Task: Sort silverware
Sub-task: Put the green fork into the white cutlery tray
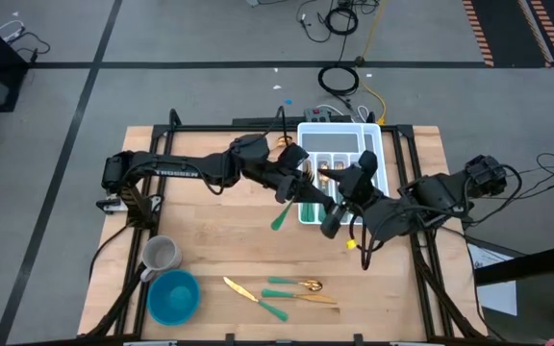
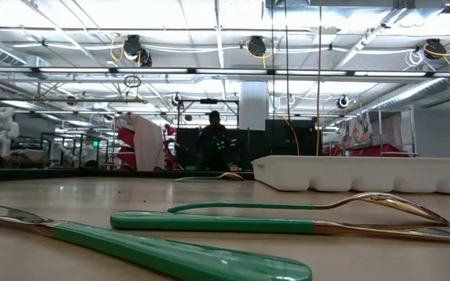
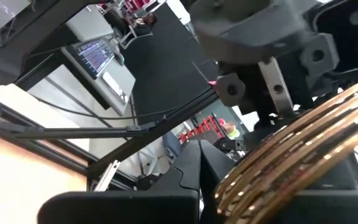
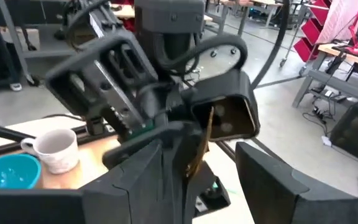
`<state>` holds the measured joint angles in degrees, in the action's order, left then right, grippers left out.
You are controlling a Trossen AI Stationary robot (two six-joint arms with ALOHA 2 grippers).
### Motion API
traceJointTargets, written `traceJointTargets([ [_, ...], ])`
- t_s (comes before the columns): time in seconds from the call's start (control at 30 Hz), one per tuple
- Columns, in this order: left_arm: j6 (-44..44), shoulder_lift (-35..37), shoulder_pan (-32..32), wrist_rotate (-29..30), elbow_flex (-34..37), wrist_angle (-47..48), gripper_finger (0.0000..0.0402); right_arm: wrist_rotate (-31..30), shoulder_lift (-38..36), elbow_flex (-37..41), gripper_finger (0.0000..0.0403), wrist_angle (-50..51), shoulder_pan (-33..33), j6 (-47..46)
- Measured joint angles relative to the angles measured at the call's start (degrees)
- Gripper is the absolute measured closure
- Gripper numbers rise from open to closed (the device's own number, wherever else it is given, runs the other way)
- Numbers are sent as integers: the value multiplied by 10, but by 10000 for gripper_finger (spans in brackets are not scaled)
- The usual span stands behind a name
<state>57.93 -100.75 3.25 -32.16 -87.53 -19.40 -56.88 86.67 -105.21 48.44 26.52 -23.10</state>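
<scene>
Left tool (image 1: 291, 187), clenched on a teal-handled fork (image 1: 284, 213), meets the released right tool (image 1: 335, 213) above the tray (image 1: 373, 144), seemingly a handover. Next, right must clamp before left releases. Four pieces (image 1: 282, 290) remain on the worktop (image 1: 210, 240).

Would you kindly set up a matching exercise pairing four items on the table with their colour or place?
Things:
1. round bowl
2. ceramic mug
3. plastic compartmented tray
4. three teal-handled gold utensils

Descriptions:
A. white, at the table's far edge
B. blue, near the front left corner
C. lying loose near the front edge
D. grey, just behind the bowl

Pairs: 1-B, 2-D, 3-A, 4-C
</scene>
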Motion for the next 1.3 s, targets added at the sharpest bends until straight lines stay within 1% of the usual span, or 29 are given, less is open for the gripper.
traceJointTargets([
  [0.1,0,0,0,0,0,1,401,0,0,0,212,18,-11,-20],
  [0.23,0,0,0,-2,0,1,401,3,0,0,241,10,-23,6],
  [0.3,0,0,0,-2,0,2,401,20,0,0,255,1,-33,18],
  [0.37,0,0,1,-3,0,1,402,50,0,0,269,-6,-43,27],
  [0.43,0,-1,1,-3,0,-7,402,72,-1,-1,291,-7,-53,28],
  [0.47,0,-1,2,-3,0,-8,402,85,-1,-1,308,-7,-58,30],
  [0.53,0,-1,2,-3,0,-8,402,104,0,-1,358,-7,-65,42],
  [0.57,-1,-1,2,-3,0,-8,402,105,1,-1,380,-7,-66,49],
  [0.6,-4,-1,2,-3,0,-8,401,103,2,-1,389,-7,-67,52],
  [0.73,-9,-1,4,8,1,-9,390,104,1,-1,400,-7,-71,52],
  [0.83,-44,-1,4,-8,1,-9,358,107,0,-1,402,-5,-70,53],
  [0.97,-46,-1,4,-28,1,-8,292,105,1,-1,402,-1,-70,54],
  [1.13,-43,-1,4,-33,0,7,200,45,-1,0,403,15,-70,57],
  [1.2,-47,4,4,-34,0,44,171,19,-5,0,403,28,-71,50],
  [1.3,-82,17,5,-34,0,102,139,4,-18,0,403,44,-70,30],
])
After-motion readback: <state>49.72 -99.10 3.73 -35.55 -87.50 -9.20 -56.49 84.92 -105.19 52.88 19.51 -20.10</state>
